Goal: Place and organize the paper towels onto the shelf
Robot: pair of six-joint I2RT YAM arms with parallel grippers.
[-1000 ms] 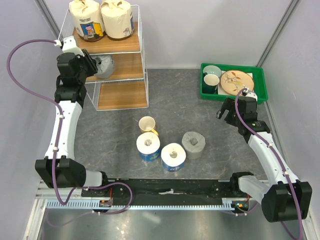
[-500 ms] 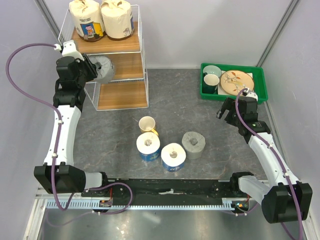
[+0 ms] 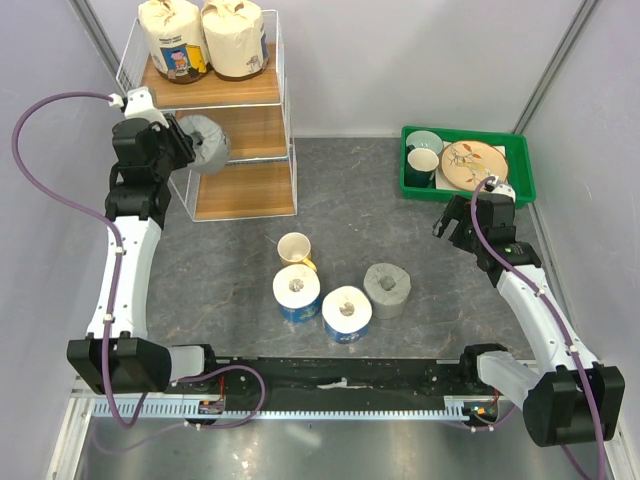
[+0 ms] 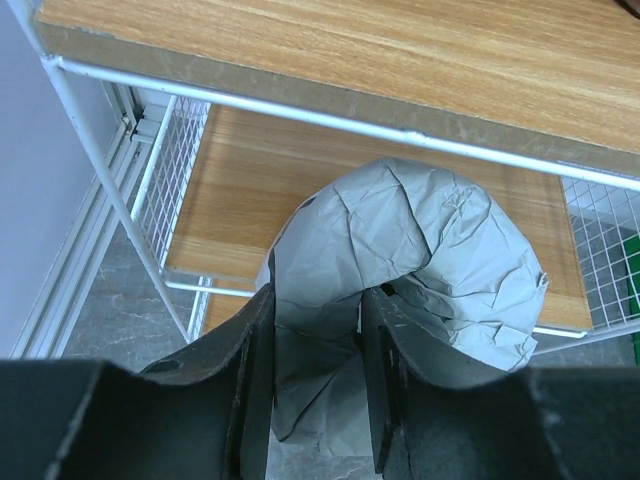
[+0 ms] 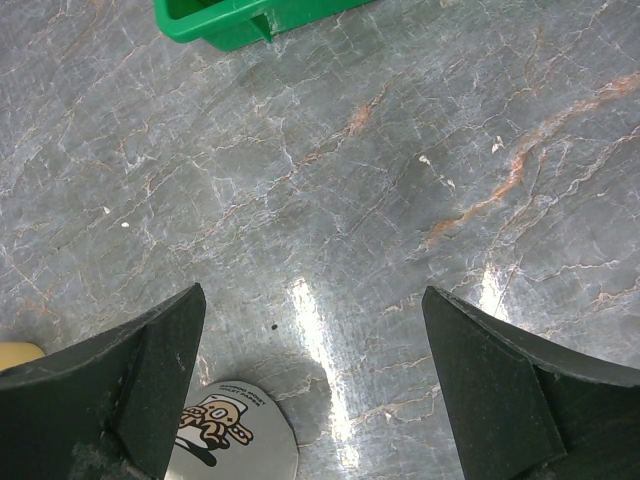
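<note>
Two cream plastic-wrapped rolls (image 3: 234,38), two white-and-blue rolls (image 3: 297,290), two grey rolls (image 3: 207,142); left gripper (image 4: 318,300) clamps one at the white wire shelf's (image 3: 245,190) middle-board left edge; right gripper (image 5: 312,300) gapes.

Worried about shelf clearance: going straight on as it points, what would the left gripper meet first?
The left gripper holds a grey roll, which leads. Ahead seems open: the gap over the middle board, under the top board; the roll's top may brush that board's front wire, depth unclear.
</note>
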